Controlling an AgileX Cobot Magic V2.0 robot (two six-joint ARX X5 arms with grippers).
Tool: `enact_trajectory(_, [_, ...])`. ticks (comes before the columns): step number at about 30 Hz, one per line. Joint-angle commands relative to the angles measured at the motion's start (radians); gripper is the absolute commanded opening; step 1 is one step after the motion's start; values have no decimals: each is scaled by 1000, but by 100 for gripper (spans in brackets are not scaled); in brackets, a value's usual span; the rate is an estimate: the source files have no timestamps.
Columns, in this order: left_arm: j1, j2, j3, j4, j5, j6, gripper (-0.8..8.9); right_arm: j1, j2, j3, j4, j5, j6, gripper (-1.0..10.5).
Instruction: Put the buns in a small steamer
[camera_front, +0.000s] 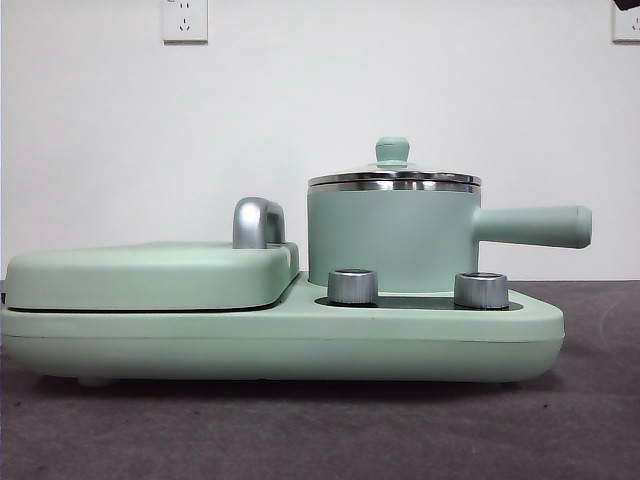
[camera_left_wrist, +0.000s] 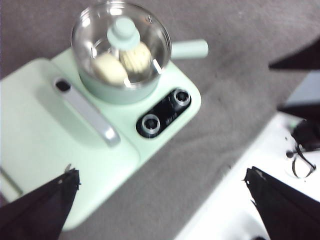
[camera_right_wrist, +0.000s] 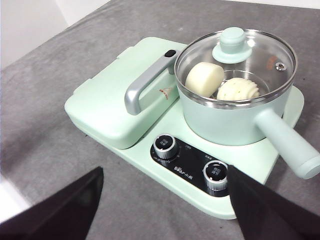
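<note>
Both buns, the smooth bun (camera_right_wrist: 204, 78) and the ribbed bun (camera_right_wrist: 238, 90), lie inside the small steamer (camera_right_wrist: 235, 117) under its glass lid (camera_right_wrist: 235, 62). The left gripper (camera_left_wrist: 162, 200) and right gripper (camera_right_wrist: 165, 200) hang well apart from the steamer, jaws spread, holding nothing. In the front view, the steamer wall hides the 2 buns.

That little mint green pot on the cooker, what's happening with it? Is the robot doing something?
Nothing is being handled right now. The mint green cylindrical steamer pot sits on the mint green cooker base with its green-knobbed glass lid on. Through the glass you can see both cream-white toy buns inside: the smooth rounded bun and the ribbed domed bun. The left gripper and right gripper hang above, jaws open, holding nothing.
</note>
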Motion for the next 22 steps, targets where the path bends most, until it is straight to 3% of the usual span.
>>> enact_trajectory(1, [-6,-121,-105,-34,-9,-10,554,11,4,8,9,-23,-4,388])
enact_trajectory(7, [1,-452,-465,146,-71,-39,554,11,4,8,9,-29,-4,388])
enact_trajectory(13, [2,-774,-803,396,-77,-145,554,11,4,8,8,-29,-4,388])
enact_trajectory(18, [2,-934,-996,504,-169,-245,553,11,4,8,8,-29,-4,388])
enact_trajectory(20, [2,-970,-1051,527,-187,-256,472,11,3,8,8,-28,-4,388])
enact_trajectory(22, [2,-983,-1085,528,-194,-254,240,11,3,8,8,-29,-4,388])
